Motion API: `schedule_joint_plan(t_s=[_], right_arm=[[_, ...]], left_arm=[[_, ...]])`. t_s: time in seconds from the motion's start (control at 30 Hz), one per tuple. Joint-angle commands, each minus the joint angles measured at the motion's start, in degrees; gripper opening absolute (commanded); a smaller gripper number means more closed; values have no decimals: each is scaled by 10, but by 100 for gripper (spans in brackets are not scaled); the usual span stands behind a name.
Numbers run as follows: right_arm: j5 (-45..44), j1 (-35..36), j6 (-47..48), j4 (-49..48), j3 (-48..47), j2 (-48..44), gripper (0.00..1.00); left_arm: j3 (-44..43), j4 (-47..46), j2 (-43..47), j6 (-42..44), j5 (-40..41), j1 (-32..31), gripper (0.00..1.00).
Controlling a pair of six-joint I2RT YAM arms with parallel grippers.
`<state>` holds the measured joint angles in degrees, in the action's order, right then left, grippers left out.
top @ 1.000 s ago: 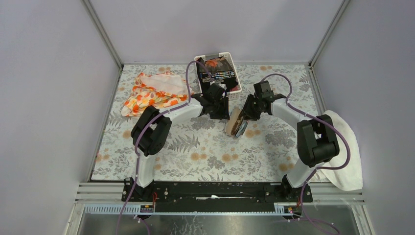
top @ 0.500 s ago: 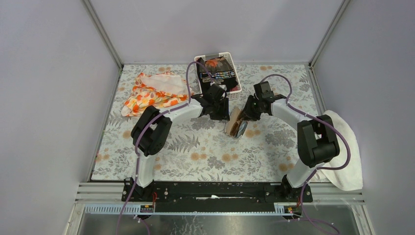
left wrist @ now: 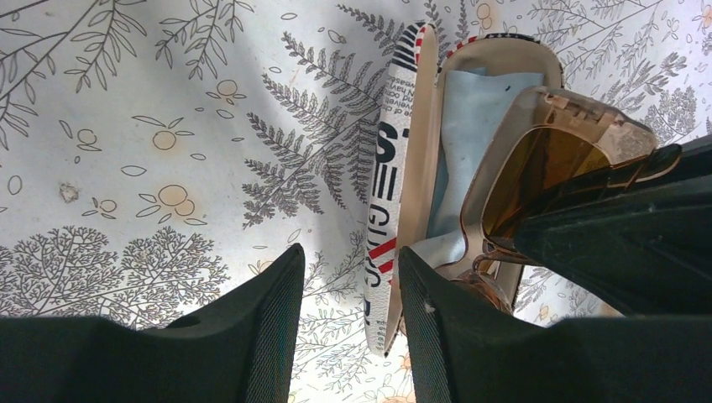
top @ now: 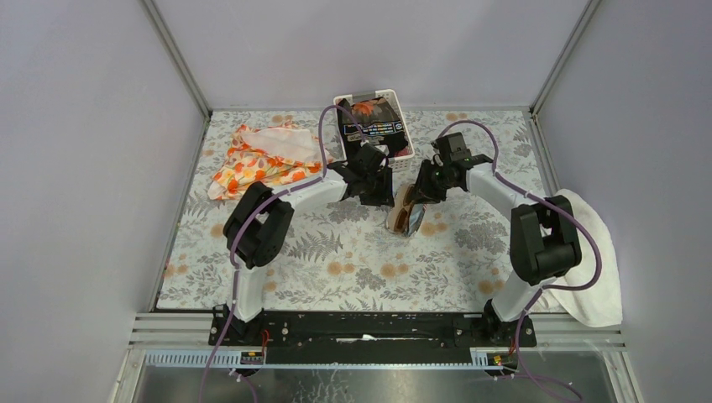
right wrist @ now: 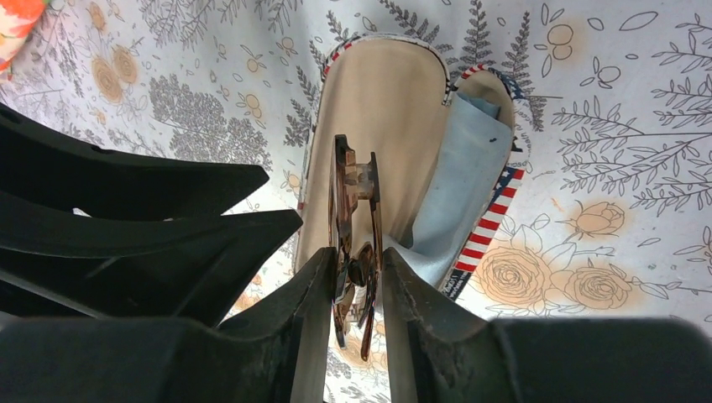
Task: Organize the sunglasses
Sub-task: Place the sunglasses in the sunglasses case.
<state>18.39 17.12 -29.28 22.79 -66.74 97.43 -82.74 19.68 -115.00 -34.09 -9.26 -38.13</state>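
Right gripper (right wrist: 354, 256) pinched the folded sunglasses (right wrist: 340, 193) by the frame over the open case (right wrist: 395, 109) near the worktop's (top: 336, 252) middle; they looked light and fragile, lenses best untouched.

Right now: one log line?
right tool: shut on brown-framed tinted sunglasses | left tool: astride open printed tan case lid, grip unclear | light blue cloth: inside case

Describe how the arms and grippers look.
The left arm and right arm match: white links, bulky black joints, a purple cable looping along each. The left gripper and right gripper have black, wedge-shaped fingers with textured inner faces.
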Motion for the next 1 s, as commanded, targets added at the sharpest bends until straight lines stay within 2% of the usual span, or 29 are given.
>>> schedule_joint_plan(t_s=[0.0,0.43,0.97], right_arm=[[37,-13,38,37,-36,8,32],[42,-31,102,95,-86,71,33],[36,-46,160,98,-70,92,37]], left_arm=[[3,-9,16,7,-17,4,51],[-9,-7,10,7,-31,3,51],[-33,7,-3,15,-48,-1,51]])
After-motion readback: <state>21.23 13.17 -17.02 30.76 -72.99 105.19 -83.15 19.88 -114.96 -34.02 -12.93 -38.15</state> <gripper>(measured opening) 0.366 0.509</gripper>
